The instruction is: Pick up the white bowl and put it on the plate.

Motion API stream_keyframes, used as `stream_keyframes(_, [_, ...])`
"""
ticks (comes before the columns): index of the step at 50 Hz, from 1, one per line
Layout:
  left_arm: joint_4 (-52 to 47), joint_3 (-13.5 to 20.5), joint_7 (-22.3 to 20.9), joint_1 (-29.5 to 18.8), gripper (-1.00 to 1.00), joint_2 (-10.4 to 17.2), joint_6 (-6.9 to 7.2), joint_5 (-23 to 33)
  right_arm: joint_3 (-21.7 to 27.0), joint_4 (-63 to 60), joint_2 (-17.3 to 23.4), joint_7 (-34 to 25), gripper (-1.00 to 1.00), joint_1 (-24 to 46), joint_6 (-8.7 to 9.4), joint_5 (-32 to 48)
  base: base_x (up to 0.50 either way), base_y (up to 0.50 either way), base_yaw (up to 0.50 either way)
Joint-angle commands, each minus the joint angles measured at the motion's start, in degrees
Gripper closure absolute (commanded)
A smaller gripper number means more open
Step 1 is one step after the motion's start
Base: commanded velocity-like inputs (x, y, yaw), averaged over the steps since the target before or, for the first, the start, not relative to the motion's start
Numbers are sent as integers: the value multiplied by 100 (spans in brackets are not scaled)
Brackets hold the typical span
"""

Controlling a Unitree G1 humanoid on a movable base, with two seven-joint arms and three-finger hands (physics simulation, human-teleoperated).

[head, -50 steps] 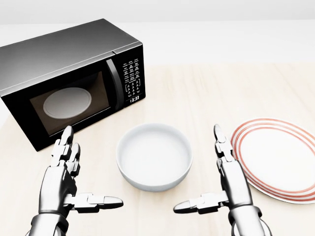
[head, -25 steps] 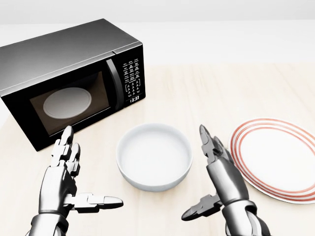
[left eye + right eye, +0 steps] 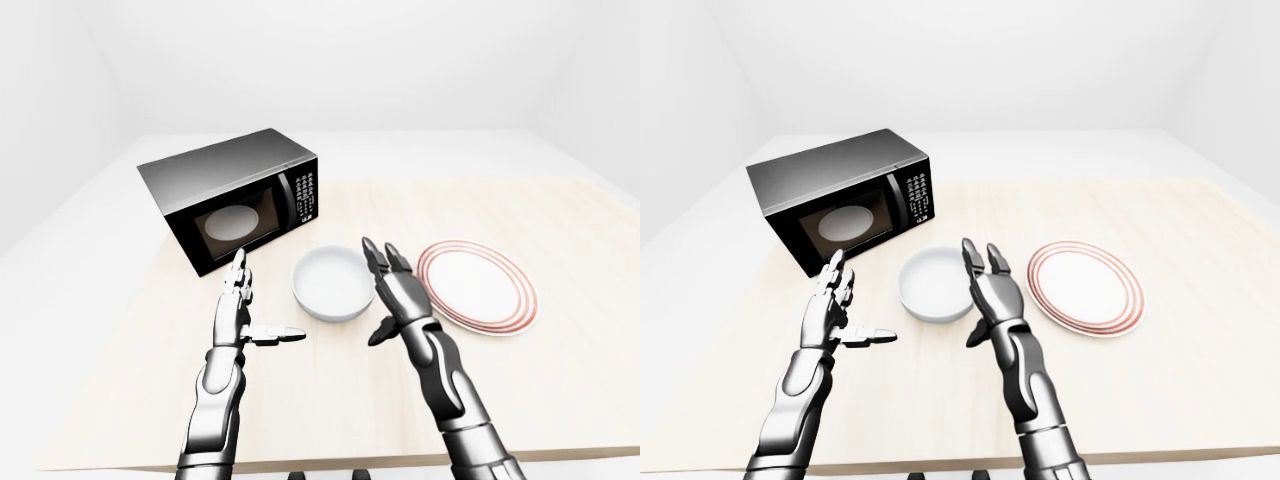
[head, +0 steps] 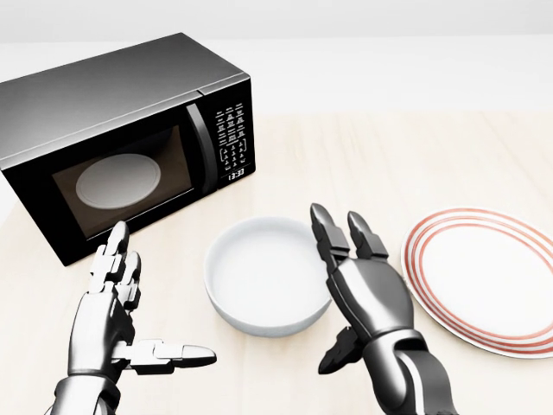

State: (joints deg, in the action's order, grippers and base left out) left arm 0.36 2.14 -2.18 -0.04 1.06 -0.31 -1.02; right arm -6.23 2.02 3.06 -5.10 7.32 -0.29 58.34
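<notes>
The white bowl [image 4: 259, 275] stands empty on the wooden table [image 4: 389, 164], at the centre of the head view. To its right lies the white plate [image 4: 488, 277] with red rings, empty. My right hand [image 4: 335, 290] is open, fingers pointing up, its fingertips [image 4: 317, 218] right at the bowl's right rim and hiding part of it. It stands between bowl and plate. Whether it touches the bowl I cannot tell. My left hand [image 4: 151, 303] is open to the left of the bowl, apart from it, thumb stretched toward the bowl.
A black microwave [image 4: 121, 138] with its door shut stands at the upper left, close behind my left hand. The table's near edge [image 3: 300, 462] shows in the left-eye view below my arms. White floor and walls surround the table.
My right hand has swung left from beside the plate up to the bowl's right rim, turning its back toward the camera. The left hand, bowl and plate have not moved.
</notes>
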Motion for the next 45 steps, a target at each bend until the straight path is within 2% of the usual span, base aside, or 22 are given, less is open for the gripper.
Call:
stream_keyframes(1, [0,0,-1,0,-100,0,-1,0,-115,142,-56,-117,-100,144,-14,458,0,0,0])
stream_keyframes(16, [1,0,-1,0,-100,0,-2,0,-296,645,-140,-511,-100,366,-160,791,0,0,0])
stream_keyframes(30, [1,0,0,0,-100,0,-3,2,-432,443,-254,-1138,-100,480,-51,1147,0,0,0])
stream_keyframes(45, [1,0,-1,0,-100,0,-1,-1,-552,444,-383,-1739,-100,605,-15,1457,0,0,0])
